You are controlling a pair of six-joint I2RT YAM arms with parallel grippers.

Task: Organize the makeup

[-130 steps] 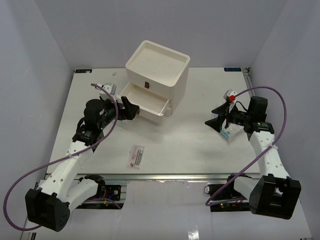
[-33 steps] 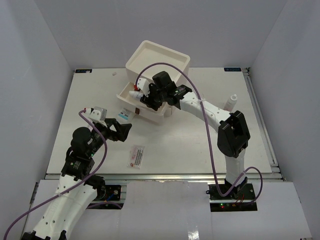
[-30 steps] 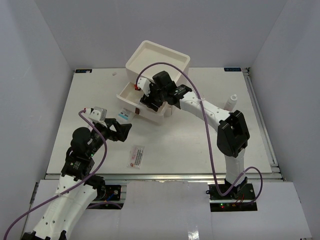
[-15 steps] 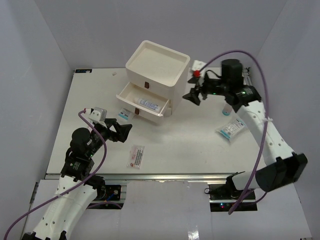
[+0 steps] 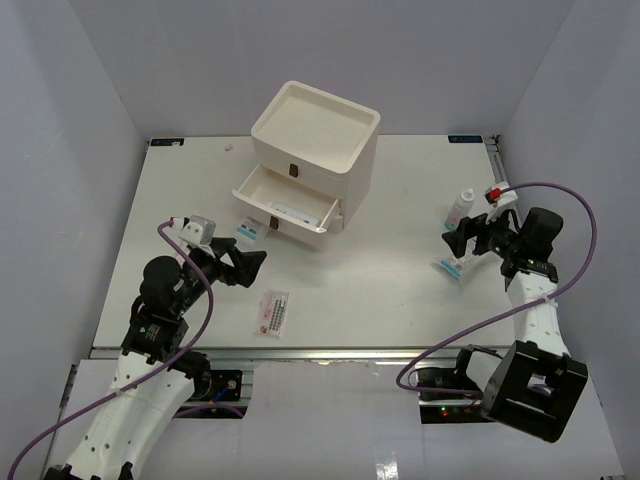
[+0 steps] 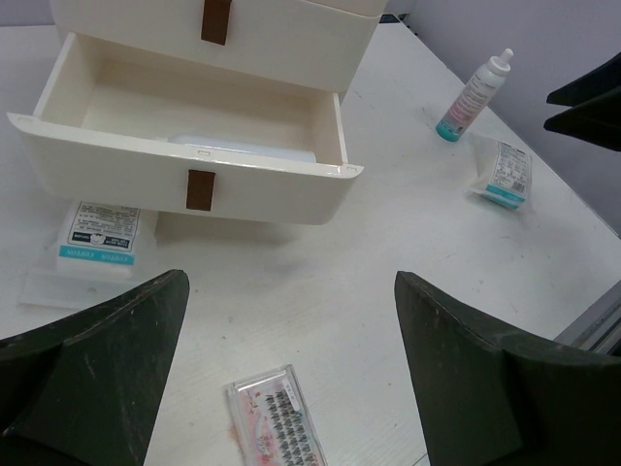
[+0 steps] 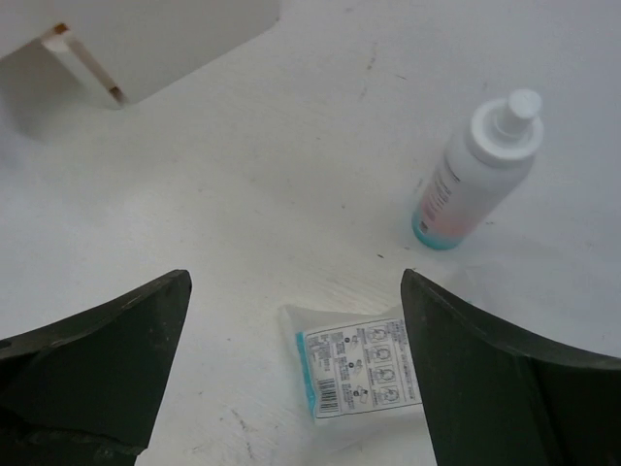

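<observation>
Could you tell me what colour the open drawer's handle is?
The handle is brown; left wrist view.

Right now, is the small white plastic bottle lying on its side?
No, the small white plastic bottle stands upright on the white table.

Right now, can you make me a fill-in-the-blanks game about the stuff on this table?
1. The white bottle stands ___ on the table.
2. The cream box has one ___ pulled open.
3. The right gripper is near the blue-print sachet, its jaws ___.
Missing words: upright, drawer, open.
</observation>
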